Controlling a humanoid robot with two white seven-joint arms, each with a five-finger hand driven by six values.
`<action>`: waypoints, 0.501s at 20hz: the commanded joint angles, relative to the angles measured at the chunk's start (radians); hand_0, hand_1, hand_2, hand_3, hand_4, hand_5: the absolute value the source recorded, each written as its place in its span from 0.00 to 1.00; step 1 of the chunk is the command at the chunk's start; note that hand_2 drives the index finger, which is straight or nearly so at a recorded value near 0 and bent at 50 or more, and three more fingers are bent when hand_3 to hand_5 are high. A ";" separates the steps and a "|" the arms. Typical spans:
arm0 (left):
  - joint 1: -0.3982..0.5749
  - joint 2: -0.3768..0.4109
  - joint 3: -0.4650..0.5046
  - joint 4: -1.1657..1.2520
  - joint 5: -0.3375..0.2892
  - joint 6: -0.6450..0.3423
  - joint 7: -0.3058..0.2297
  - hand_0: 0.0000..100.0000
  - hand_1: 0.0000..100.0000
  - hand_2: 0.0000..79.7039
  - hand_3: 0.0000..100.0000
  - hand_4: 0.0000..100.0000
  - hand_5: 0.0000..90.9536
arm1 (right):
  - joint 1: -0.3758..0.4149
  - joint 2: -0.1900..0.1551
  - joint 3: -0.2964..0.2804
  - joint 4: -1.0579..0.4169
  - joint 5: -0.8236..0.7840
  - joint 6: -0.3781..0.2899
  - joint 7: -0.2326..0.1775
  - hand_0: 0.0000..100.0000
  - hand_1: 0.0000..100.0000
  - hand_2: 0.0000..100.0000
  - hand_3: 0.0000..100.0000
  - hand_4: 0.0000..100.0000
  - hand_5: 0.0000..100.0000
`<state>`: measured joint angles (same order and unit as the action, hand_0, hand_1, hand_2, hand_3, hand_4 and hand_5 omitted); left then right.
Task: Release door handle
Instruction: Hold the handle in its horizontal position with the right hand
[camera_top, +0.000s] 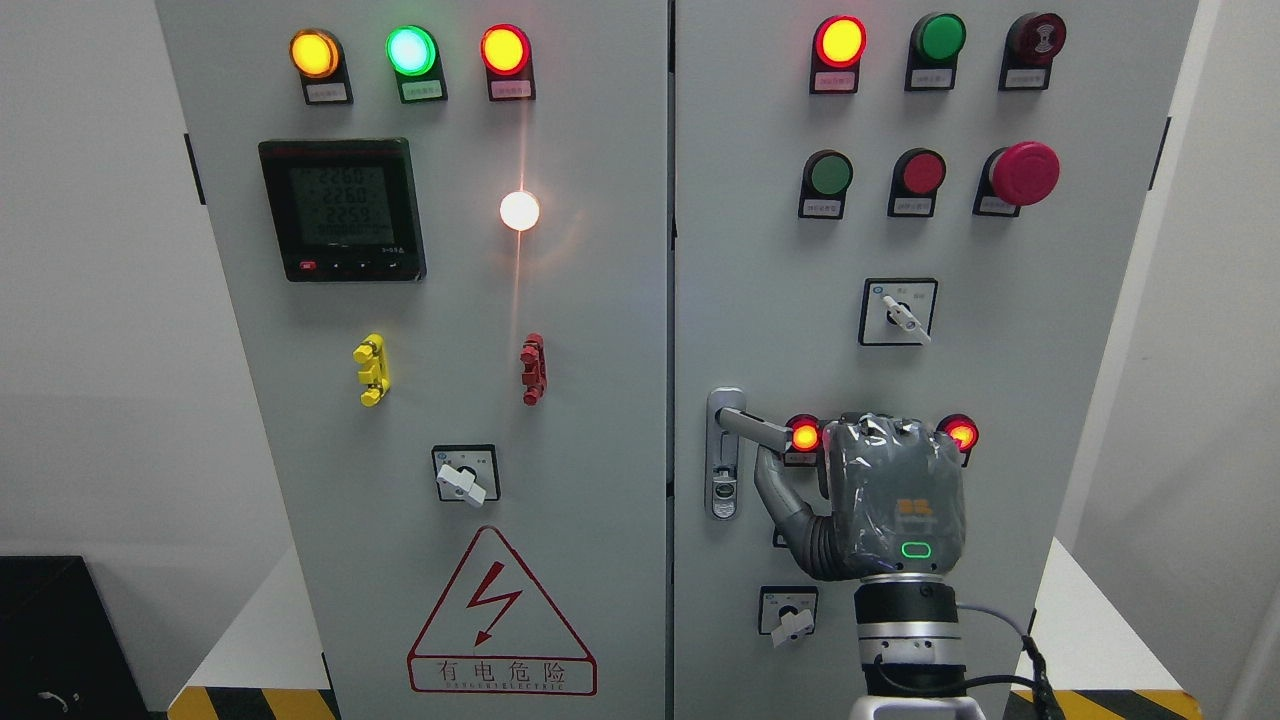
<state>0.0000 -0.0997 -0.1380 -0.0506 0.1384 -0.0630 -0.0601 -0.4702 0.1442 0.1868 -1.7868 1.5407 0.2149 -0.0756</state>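
Observation:
The metal door handle (757, 425) sits on the right cabinet door, its lever pointing right and sloping slightly down from its lock plate (724, 480). My right hand (893, 495) comes up from the bottom edge with its grey back toward me, just right of the lever's end. Its thumb (778, 495) is spread out to the left, with the tip close under the lever. The lever shows over its whole length and nothing is wrapped around it. The other fingertips are hidden behind the back of the hand. My left arm does not show.
Two lit red lamps (805, 436) (961, 433) flank the hand. A rotary switch (790, 612) sits just below left of the wrist, and another (899, 312) above. The left door carries a meter (342, 208), lamps and a warning triangle (500, 618). Striped floor edges lie at both lower corners.

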 joint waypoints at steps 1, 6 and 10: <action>0.020 0.000 0.000 0.000 0.000 0.000 0.000 0.12 0.56 0.00 0.00 0.00 0.00 | -0.002 0.000 -0.001 0.000 -0.001 0.000 0.000 0.49 0.28 1.00 1.00 1.00 1.00; 0.020 0.000 0.000 0.000 0.001 0.000 0.000 0.12 0.56 0.00 0.00 0.00 0.00 | -0.002 0.000 -0.006 0.000 -0.002 0.000 0.000 0.49 0.28 1.00 1.00 1.00 1.00; 0.020 0.000 0.000 0.000 0.000 0.000 0.000 0.12 0.56 0.00 0.00 0.00 0.00 | -0.002 0.000 -0.006 -0.002 -0.002 -0.002 0.000 0.49 0.28 1.00 1.00 1.00 1.00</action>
<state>0.0000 -0.0997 -0.1380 -0.0506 0.1385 -0.0630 -0.0601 -0.4718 0.1442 0.1837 -1.7874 1.5390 0.2148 -0.0750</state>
